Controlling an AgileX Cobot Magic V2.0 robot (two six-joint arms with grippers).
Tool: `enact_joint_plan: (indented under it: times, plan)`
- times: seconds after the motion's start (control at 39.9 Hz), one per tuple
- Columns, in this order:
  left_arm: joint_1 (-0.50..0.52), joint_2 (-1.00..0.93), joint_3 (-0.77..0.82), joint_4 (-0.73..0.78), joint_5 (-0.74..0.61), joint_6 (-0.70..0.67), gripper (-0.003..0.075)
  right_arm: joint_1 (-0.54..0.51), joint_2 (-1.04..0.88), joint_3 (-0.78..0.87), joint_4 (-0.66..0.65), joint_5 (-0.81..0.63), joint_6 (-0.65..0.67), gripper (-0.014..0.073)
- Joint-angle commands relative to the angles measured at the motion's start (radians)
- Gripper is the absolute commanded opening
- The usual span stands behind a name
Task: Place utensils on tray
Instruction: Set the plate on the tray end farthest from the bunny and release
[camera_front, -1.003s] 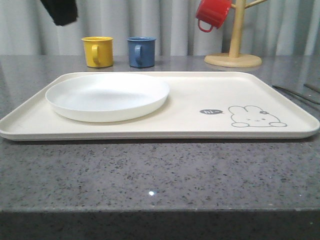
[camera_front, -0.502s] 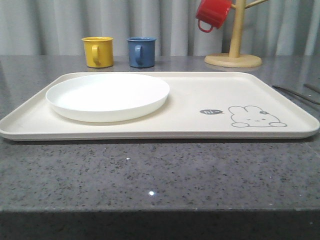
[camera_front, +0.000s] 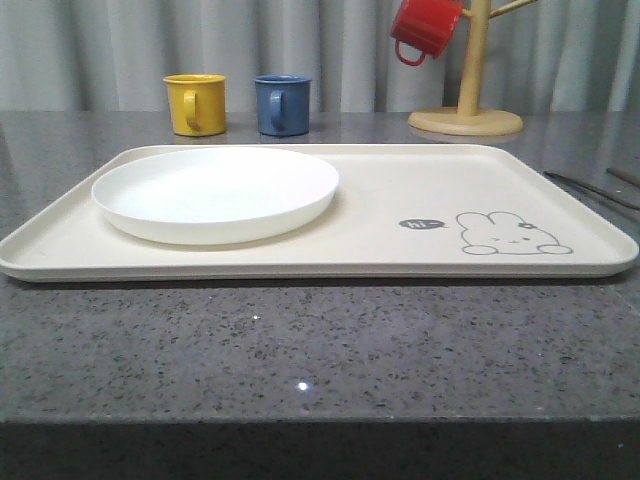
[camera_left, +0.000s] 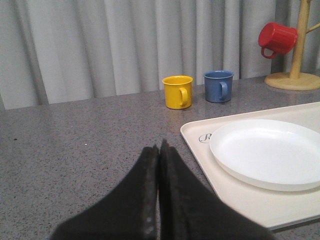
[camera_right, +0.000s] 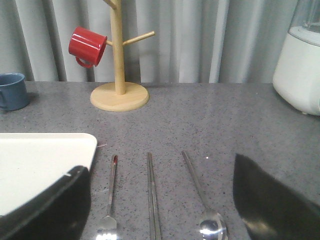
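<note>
The cream tray (camera_front: 400, 190) with its rabbit drawing lies across the middle of the grey counter. On the counter just right of the tray, the silver utensils lie side by side: a fork (camera_right: 111, 195), a pair of chopsticks (camera_right: 151, 195) and a spoon (camera_right: 202, 200). In the front view they show as thin lines (camera_front: 590, 188) at the right edge. My right gripper (camera_right: 160, 167) hovers open over them, its fingers wide apart and holding nothing. Left of the tray's rim (camera_left: 195, 137), my left gripper (camera_left: 160, 147) is shut and empty above the counter.
A round white plate (camera_front: 215, 190) sits on the tray's left half. Behind the tray stand a yellow mug (camera_front: 195, 103) and a blue mug (camera_front: 282, 103). A red mug (camera_front: 425, 27) hangs on a wooden mug tree (camera_front: 466, 110). A white appliance (camera_right: 300, 70) stands at the far right.
A dark part of the left arm at the top left of the front view one second ago has moved out of that view. Tray, plate and mugs have not moved.
</note>
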Motion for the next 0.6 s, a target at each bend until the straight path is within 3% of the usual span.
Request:
enact_joint_plan:
  times: [0.0, 0.38, 0.45, 0.5, 0.58]
  plan:
    - [-0.001, 0.011, -0.022, -0.012, -0.085, -0.012, -0.0018, -0.004, 0.016, -0.036, -0.005, -0.081, -0.008, 0.0608]
    - [-0.001, 0.011, -0.022, -0.012, -0.085, -0.012, -0.0018, -0.003, 0.020, -0.036, -0.008, -0.117, -0.008, 0.0607]
    - [-0.001, 0.011, -0.022, -0.012, -0.085, -0.012, -0.0018, -0.002, 0.095, -0.063, -0.041, -0.035, -0.022, 0.0556]
    - [-0.001, 0.011, -0.022, -0.012, -0.085, -0.012, -0.0018, 0.003, 0.204, -0.111, -0.049, 0.044, -0.062, 0.0494]
    - [-0.001, 0.011, -0.022, -0.012, -0.085, -0.012, -0.0018, 0.033, 0.385, -0.214, -0.049, 0.150, -0.063, 0.0470]
